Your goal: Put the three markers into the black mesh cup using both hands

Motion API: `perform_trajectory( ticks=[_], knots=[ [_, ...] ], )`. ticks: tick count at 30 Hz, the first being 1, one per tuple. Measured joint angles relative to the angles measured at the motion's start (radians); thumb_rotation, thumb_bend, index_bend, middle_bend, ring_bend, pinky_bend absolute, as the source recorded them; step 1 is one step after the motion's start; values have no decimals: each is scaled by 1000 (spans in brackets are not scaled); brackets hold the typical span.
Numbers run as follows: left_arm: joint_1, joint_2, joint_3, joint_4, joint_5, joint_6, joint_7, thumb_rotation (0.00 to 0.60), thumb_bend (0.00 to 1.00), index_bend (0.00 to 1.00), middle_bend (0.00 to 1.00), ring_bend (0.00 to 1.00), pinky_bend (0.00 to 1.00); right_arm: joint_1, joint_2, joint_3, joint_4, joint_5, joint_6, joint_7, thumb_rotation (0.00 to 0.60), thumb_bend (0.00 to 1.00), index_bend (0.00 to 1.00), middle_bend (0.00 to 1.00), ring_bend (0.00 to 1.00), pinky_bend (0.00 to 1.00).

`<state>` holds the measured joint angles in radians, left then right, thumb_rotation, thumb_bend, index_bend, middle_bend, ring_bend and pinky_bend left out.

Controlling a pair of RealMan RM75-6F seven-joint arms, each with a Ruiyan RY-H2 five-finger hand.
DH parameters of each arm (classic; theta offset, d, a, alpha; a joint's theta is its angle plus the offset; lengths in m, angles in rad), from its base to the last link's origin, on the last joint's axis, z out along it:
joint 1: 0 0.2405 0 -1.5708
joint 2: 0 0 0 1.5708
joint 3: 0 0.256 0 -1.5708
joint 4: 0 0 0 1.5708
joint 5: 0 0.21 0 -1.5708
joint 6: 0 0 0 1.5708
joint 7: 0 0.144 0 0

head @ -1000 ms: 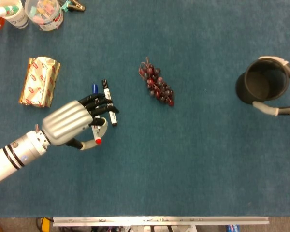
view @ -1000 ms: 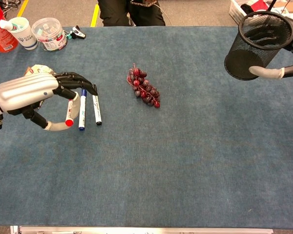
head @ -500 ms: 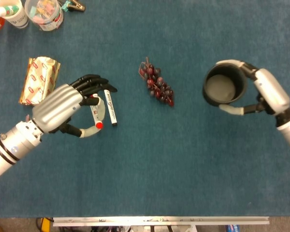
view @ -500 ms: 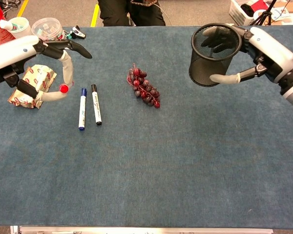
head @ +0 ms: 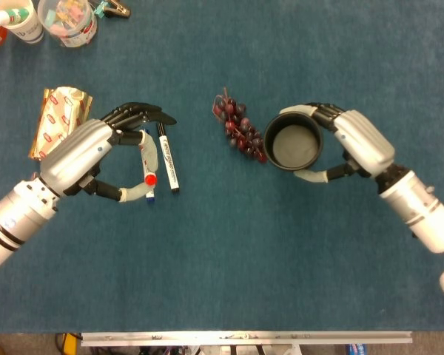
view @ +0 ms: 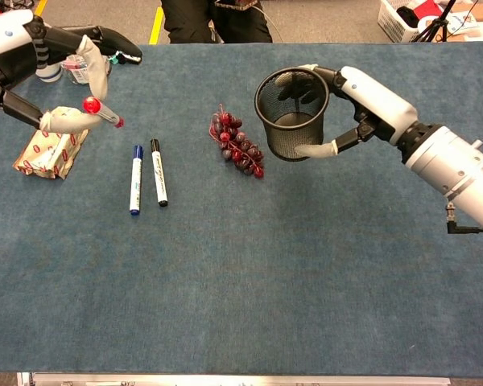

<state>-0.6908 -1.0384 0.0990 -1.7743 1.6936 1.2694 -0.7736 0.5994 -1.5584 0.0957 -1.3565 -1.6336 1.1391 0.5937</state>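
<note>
**Red marker up, cup carried in to meet it**

The left hand held the red marker pinched between thumb and fingers, lifted clear of the table, its big red end at the upper left in the chest view. The right hand was wrapped round the cup, fingers behind and thumb in front, holding it upright with the mouth open upward, just beside the grapes.

The relation that mattered was sideways: the cup lay well to the right of the held marker, with the grapes between them. The head view put both at about the same depth on the table, so closing the gap looked like a plain left-to-right approach, either hand moving. The marker's long axis was tilted rather than vertical; it would probably need tipping cap-down over the rim before release.

The blue marker and black marker lay side by side on the table, parallel, long axes running toward and away from the robot, just right of the left hand and far nearer to it than to the right. A foil packet sat left of them.
</note>
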Motion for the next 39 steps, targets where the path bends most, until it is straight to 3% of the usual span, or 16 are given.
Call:
perform_trajectory(
  ticks=[24, 39],
  knots=[
    [-13, -5, -94, -131, -24, -67, -93, 600, 294, 654, 203, 108, 101, 108, -205, 36, 114, 60, -65, -96, 600, 367, 384, 365, 240, 247],
    [-29, -39, -132, -143, -53, -116, -130, 600, 294, 651, 203, 107, 102, 157, -308, 68, 161, 101, -81, -136, 600, 367, 385, 365, 240, 247]
  ],
)
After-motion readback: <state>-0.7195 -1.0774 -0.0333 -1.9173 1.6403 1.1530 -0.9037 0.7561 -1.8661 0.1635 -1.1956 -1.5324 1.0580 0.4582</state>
